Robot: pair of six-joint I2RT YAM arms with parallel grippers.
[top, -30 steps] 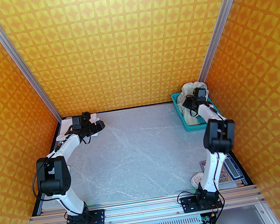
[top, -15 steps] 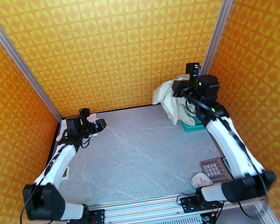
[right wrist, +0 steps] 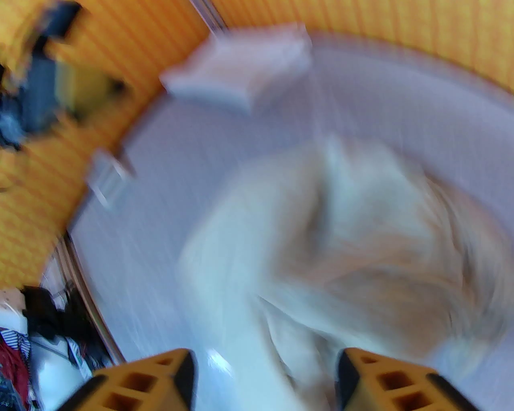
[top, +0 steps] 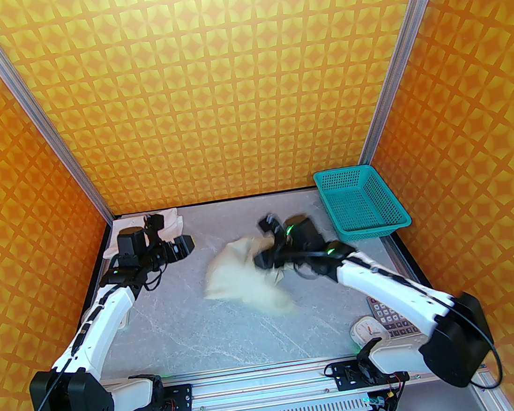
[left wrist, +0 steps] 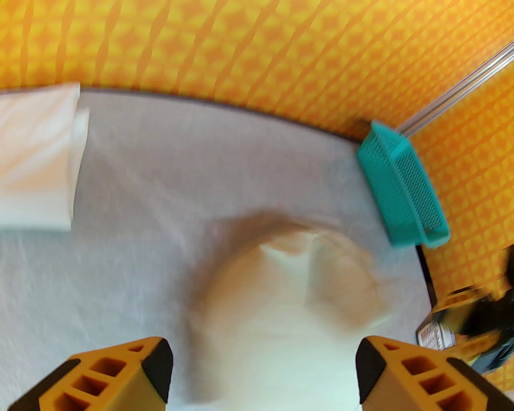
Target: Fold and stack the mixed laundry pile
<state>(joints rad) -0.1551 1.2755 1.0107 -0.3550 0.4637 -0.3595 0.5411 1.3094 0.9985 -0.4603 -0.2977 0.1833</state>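
Across the grey marbled tabletop (top: 238, 339) we see the pale greenish-cream cloth shorts (top: 244, 279) heaped mid-table in a blurred, rumpled mound, well apart from the teal plastic mesh basket (top: 360, 202) in the far right corner. Our folded white T-shirt (top: 171, 217) lies in the far left corner.

Our right gripper (right wrist: 265, 369) hangs directly over the shorts with its jaws spread wide. The blur keeps us from telling whether any cloth touches its pads. Our left gripper (left wrist: 263, 361) hovers near the T-shirt, facing the shorts, with its jaws wide apart and nothing between them.

We judge the step in hand to be spreading the shorts flat for folding. To do it well, we would first find the gathered waistband and have each gripper pinch one end of it. We would then draw outward evenly, low over the tabletop, so the legs settle untwisted and clear of the T-shirt.
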